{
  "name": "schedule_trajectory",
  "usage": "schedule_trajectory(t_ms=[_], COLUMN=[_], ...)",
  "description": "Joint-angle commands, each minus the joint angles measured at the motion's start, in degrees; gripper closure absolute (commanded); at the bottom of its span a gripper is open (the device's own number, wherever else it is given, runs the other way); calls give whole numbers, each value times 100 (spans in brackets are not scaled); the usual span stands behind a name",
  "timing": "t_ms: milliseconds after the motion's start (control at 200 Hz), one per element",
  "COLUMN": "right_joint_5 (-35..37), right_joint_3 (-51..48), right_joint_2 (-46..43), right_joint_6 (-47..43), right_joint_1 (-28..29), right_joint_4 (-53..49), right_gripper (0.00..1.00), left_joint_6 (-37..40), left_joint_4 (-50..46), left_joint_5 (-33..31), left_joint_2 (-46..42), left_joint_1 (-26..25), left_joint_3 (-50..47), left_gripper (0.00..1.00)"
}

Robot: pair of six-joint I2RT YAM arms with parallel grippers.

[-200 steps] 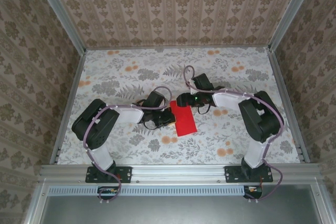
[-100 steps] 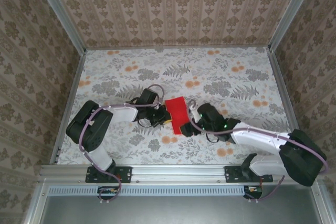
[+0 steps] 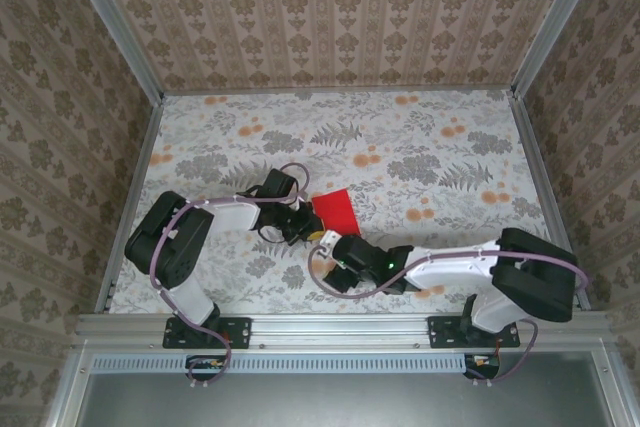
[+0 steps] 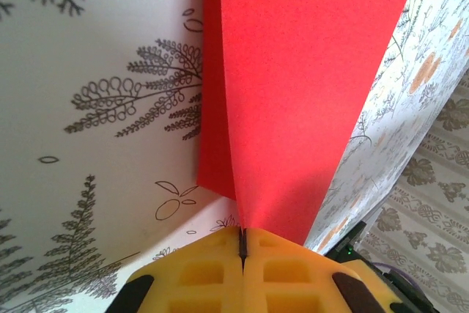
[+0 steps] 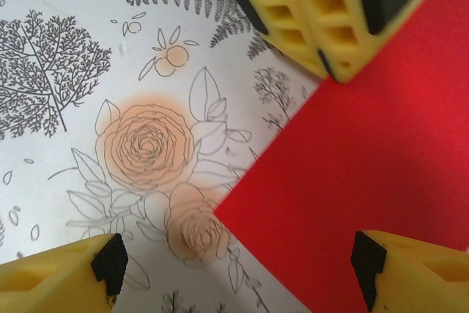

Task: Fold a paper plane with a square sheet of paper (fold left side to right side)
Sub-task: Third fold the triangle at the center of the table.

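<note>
Red and thin, the square sheet of paper point(image 3: 335, 209) sits mid-table point(image 3: 450, 147). The left claw point(image 4: 242, 238) is closed on its left edge. The right claw point(image 5: 242, 276) is open above the near corner. A slipping pinch could skew the fold, I think. Free room lies rightward.

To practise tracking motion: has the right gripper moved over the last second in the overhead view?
Yes. The right gripper has come closer to the front rail, by the near corner of the red paper.
</note>
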Motion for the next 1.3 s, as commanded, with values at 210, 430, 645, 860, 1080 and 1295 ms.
schedule_trajectory(t_ms=[210, 430, 645, 860, 1080, 1295], right_joint_5=[292, 148, -258, -1177, -1838, -2237], right_joint_3=[541, 569, 615, 698, 799, 879], right_joint_2=[601, 516, 388, 222, 343, 470], right_joint_6=[-439, -448, -332, 16, 470, 672], right_joint_1=[35, 19, -98, -369, -701, -885], right_joint_4=[-65, -265, -520, -853, -831, -779], right_gripper=[33, 67, 100, 100, 100, 100], left_joint_6=[107, 194, 450, 1501, 2331, 2804], left_joint_4=[-123, -212, -488, -1785, -2427, -2366], left_joint_5=[170, 170, 178, -137, -330, 72], left_joint_2=[-87, -78, -126, -494, -514, 474], left_joint_1=[38, 40, 60, 278, 558, 442], left_joint_3=[121, 118, 226, 670, 1201, 2113], left_gripper=[100, 100, 95, 68, 65, 80])
